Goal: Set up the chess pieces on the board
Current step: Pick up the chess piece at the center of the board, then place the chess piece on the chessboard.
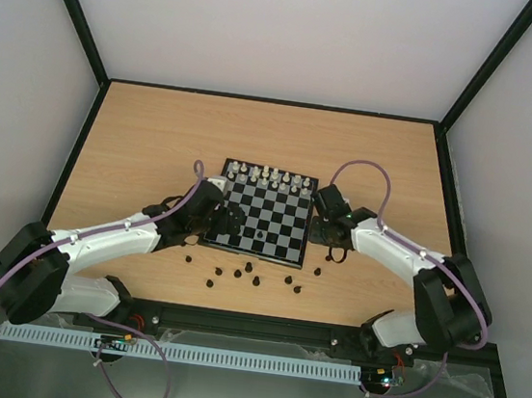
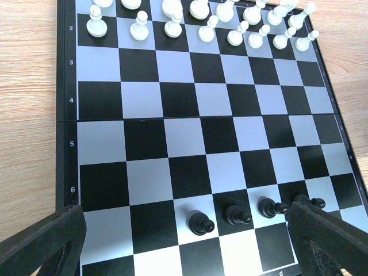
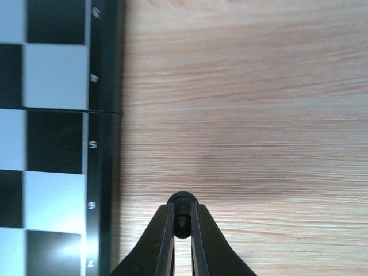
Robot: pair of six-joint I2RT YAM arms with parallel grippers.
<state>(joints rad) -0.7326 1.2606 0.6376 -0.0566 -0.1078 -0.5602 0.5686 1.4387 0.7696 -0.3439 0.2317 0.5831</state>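
A: Pinching anything, the right gripper [image 3: 182, 221]?
B: Yes, fingers closed on one black piece [image 3: 182, 201], likely a pawn, over the table [image 3: 247, 115] just beside the board [image 3: 103, 144].
A: And the left gripper [image 2: 185, 238]?
B: Spread wide above the board, near four black pieces [image 2: 237, 215].

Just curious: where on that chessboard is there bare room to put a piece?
Bare: middle rows of the board, between the white pieces and four black pawns. Crowded: the white end and the near table strip with loose black pieces.
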